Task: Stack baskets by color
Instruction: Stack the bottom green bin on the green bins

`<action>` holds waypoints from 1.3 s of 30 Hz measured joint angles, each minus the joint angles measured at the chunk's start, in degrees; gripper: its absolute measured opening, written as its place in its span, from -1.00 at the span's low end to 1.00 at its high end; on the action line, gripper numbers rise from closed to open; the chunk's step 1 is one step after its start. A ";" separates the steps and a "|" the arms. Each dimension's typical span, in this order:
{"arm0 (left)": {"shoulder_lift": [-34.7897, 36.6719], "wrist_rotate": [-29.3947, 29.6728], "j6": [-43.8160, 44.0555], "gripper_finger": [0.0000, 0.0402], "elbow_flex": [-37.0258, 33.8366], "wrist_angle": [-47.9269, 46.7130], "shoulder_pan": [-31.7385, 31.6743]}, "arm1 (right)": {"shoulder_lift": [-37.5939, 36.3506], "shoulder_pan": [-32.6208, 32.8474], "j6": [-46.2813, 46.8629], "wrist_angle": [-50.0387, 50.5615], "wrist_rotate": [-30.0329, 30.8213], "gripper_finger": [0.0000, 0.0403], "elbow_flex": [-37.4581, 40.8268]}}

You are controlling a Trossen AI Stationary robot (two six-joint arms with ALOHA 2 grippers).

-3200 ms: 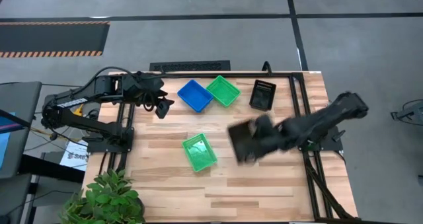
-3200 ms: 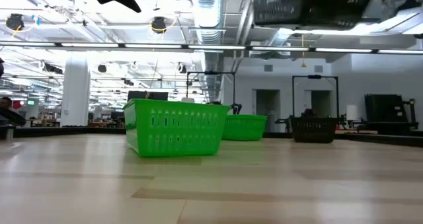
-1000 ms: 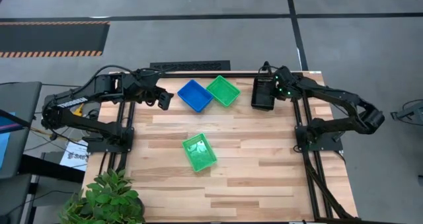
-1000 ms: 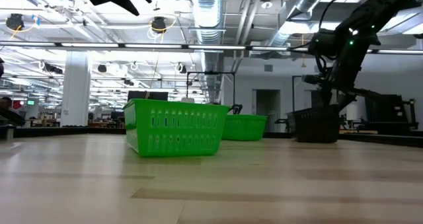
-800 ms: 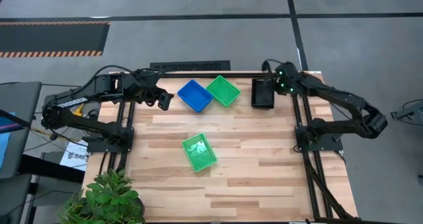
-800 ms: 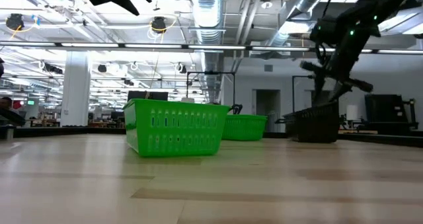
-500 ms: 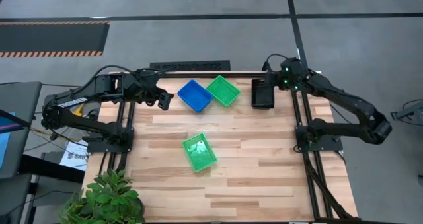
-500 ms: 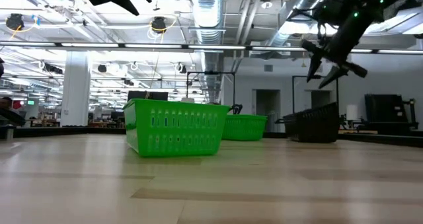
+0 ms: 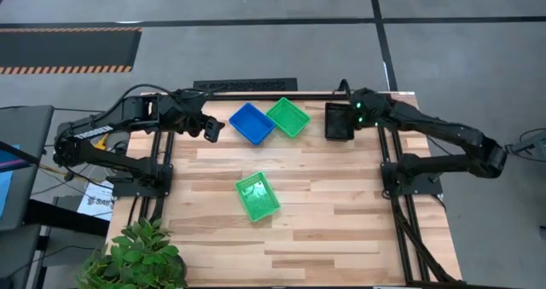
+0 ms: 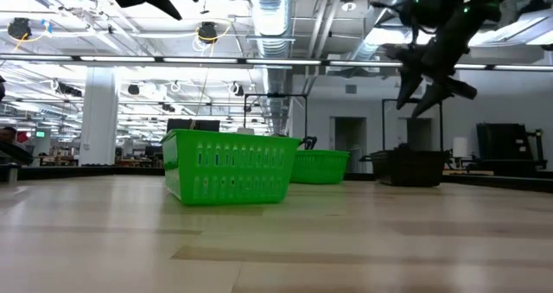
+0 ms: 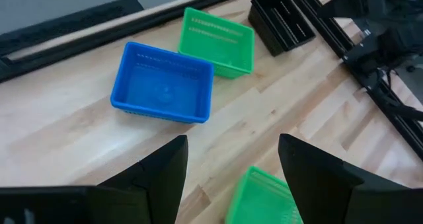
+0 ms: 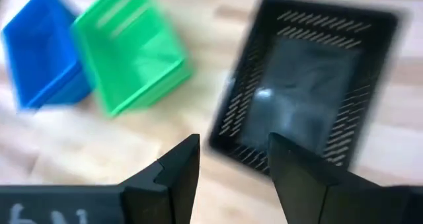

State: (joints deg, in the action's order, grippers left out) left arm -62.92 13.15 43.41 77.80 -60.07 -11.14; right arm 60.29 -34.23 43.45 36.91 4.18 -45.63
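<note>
A blue basket and a green basket rest on their bottoms side by side near the table's far edge. A black basket sits to their right, level on the wood. A second green basket stands alone in the table's middle. My right gripper hangs open in the air above the black basket's right side and holds nothing. My left gripper hovers open, high over the table left of the blue basket.
Black frame rails run along the table's right and far sides, close to the black basket. A potted plant stands at the near left corner. Bare wood spreads over the near half of the table.
My right gripper has let go of the black basket and risen above it, its fingers now apart. The basket sat tilted for a moment, with one side raised, and now lies level at the far right. My left arm has kept still.
</note>
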 joint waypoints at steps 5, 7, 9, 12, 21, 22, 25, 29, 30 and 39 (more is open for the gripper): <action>0.01 -1.41 0.83 0.12 0.00 -0.03 0.02 | 0.02 12.08 5.16 -0.76 1.60 -0.02 0.00; 0.01 -2.00 0.82 0.12 0.00 -0.05 0.02 | 0.67 17.34 8.24 -2.51 3.53 -0.04 0.00; 0.00 -2.44 0.36 0.12 0.00 -0.05 0.02 | 1.64 22.30 11.73 -4.57 5.28 -0.05 0.00; 0.00 -3.12 -0.66 0.12 0.00 -0.59 0.02 | 4.69 28.98 15.44 -10.22 7.93 -0.06 0.00; 0.00 -5.35 -5.38 0.12 0.00 -2.62 0.02 | 17.66 37.47 18.50 -21.93 9.32 -0.07 -2.51; 0.00 -5.38 -5.54 0.12 0.00 -2.66 0.02 | 18.85 37.75 18.52 -20.99 9.33 -0.07 -3.37; 0.02 -5.42 -5.67 0.12 0.00 -3.04 0.11 | 22.96 38.30 17.78 -18.91 9.26 -0.07 -6.54; 0.02 -5.44 -5.67 0.12 0.00 -3.63 0.13 | 28.45 38.77 14.92 -13.59 9.25 -0.07 -12.20; 0.04 -5.40 -5.67 0.12 0.00 -3.56 0.13 | 29.85 38.74 14.06 -12.43 9.23 -0.07 -13.91; 0.03 -5.38 -5.67 0.12 0.02 -3.52 0.20 | 40.12 38.74 5.04 -4.95 9.11 0.20 -27.75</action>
State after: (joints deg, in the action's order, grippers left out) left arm -62.88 7.77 37.74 77.82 -63.59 -10.94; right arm 100.42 4.51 48.49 31.97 13.29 -73.38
